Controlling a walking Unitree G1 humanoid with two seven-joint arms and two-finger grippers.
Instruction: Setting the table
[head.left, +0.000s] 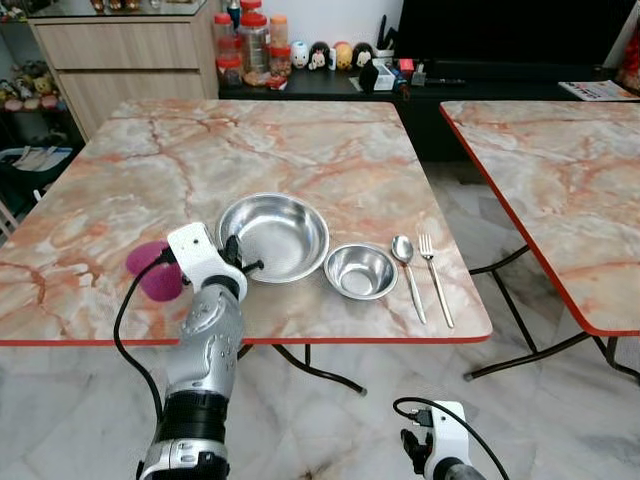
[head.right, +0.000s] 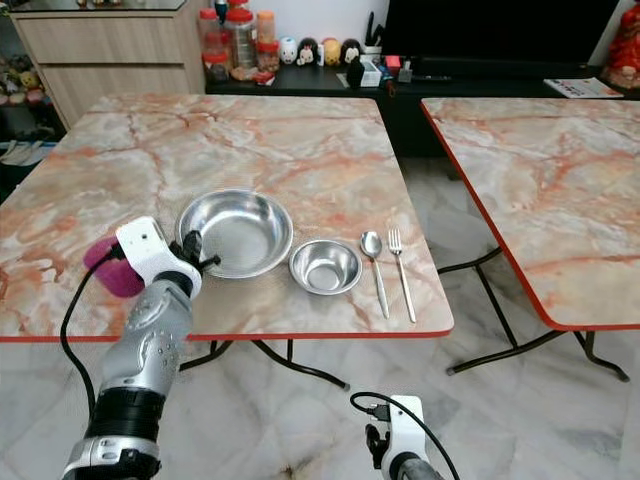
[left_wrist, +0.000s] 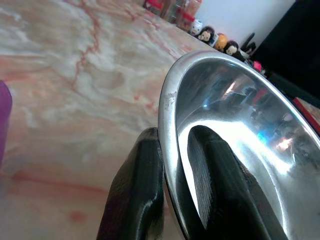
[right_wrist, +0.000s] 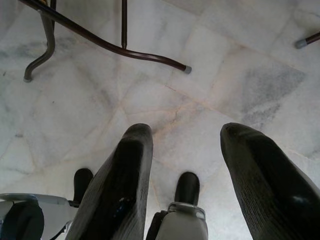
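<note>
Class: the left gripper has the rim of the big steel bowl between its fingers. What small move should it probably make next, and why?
Probably keep the fingers closed and carry the bowl on, away from the table's near edge. The left gripper pinches the rim of the large bowl, which is held up above the table beside the small bowl, spoon and fork. The bowl is still being moved into place, so holding on seems the sensible step.

A marble-patterned table (head.left: 300, 140) with a red edge has, along its near edge, a purple cup (head.left: 152, 268) toward the left corner, a large steel bowl (head.left: 280, 232) held above the table top, a small steel bowl (head.left: 361, 270), then a spoon (head.left: 407, 270) and fork (head.left: 434, 278) lying side by side toward the right corner.
</note>
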